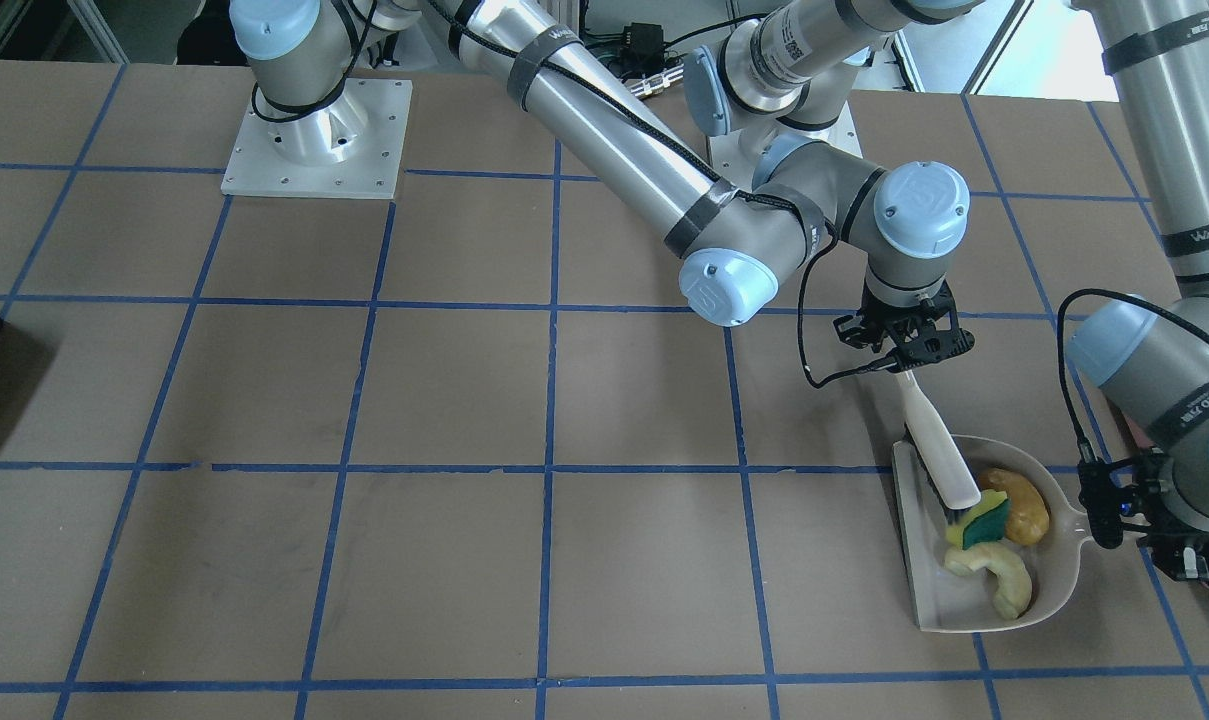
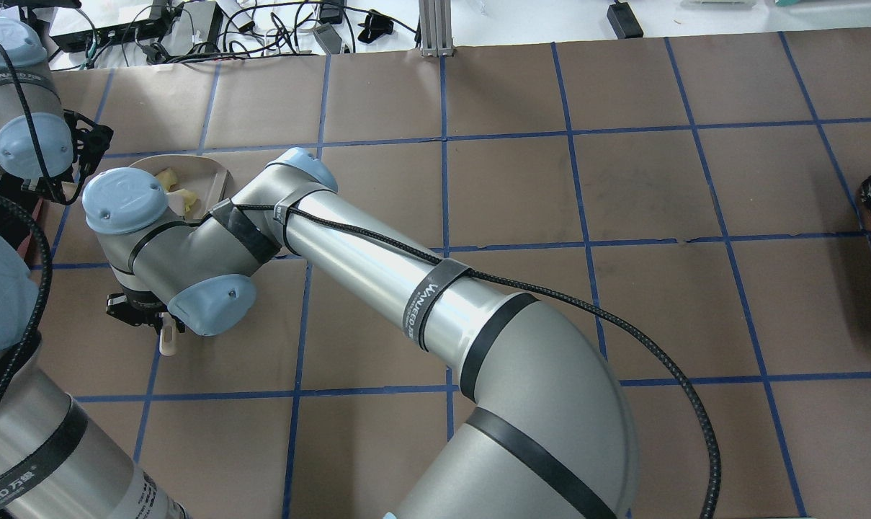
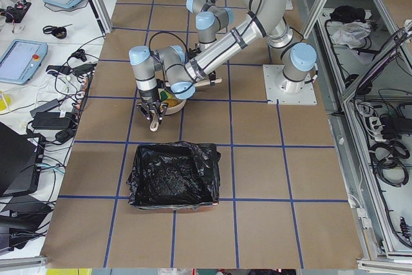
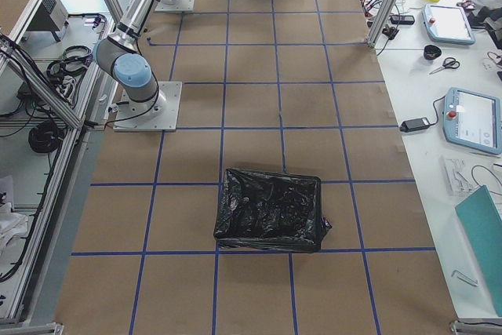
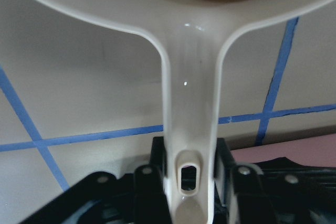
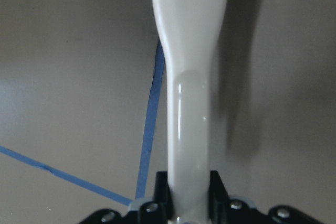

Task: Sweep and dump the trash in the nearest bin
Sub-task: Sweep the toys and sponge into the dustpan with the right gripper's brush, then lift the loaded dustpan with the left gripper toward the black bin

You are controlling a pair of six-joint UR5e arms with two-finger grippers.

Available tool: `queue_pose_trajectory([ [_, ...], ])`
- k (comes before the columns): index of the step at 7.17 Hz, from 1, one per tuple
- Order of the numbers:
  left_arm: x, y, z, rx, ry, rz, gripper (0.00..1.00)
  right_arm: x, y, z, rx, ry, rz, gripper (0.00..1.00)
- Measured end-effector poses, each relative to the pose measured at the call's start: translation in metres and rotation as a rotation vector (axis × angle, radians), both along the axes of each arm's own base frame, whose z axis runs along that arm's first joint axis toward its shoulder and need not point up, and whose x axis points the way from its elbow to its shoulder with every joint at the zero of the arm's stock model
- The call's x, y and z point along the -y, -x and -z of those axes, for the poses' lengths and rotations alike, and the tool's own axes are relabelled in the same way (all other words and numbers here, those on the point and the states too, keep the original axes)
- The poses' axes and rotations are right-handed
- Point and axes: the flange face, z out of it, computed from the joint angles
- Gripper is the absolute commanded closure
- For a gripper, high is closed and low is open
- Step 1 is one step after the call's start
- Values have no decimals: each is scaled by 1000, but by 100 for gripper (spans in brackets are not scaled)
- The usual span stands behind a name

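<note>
Gripping the dustpan (image 1: 939, 598) by its handle, the left gripper (image 5: 189, 184) had its fingers (image 5: 148, 184) pinched on either side of the stem, low over the table (image 1: 444, 400). The right gripper (image 1: 904, 348) reached across to the robot's left half, and its fingers (image 6: 160, 195) were clamped on the pale handle of the brush (image 1: 932, 448).

The brush head lay inside the pan, slanting down, with its dark tip against the sponge (image 1: 982, 520). All the trash sat in the pan:
- The yellow-and-green sponge was in the middle.
- The golden-brown lump (image 1: 1022, 505) was just beside it on the handle side, touching or nearly so.
- The pale crescent (image 1: 999, 578) curved below them, near the pan's rim.

The pan rested flat on the table toward the left end, nearer the operators' edge than the robot's.

The bin (image 3: 170, 175), lined with a crinkled black bag, stood at the table's left end, near the pan but apart from it. A strip of pink and black showed by the left fingers in the wrist view. A second bin (image 4: 271, 209) stood toward the right end, well apart from both arms.
</note>
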Motion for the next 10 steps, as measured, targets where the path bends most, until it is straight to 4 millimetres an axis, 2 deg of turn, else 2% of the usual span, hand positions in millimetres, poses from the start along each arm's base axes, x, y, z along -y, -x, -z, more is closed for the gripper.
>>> queue_pose_trajectory([
  [2,0,1,1,-8,-2,0,100,-15,21,-27,-50,-40,52,100],
  [4,0,3,1,-37,8,1,100,-25,55,-38,-99,-71,88,100],
  [6,0,9,-5,-117,55,-7,100,-14,117,-42,-163,-101,155,100],
  [7,-2,7,-14,-173,90,-37,100,-17,154,-52,-193,-118,184,100],
  [8,-6,-4,-27,-217,129,-80,100,-30,190,-58,-226,-124,197,100],
  [10,-25,-44,-61,-242,208,-172,100,-58,263,-63,-288,-118,198,100],
])
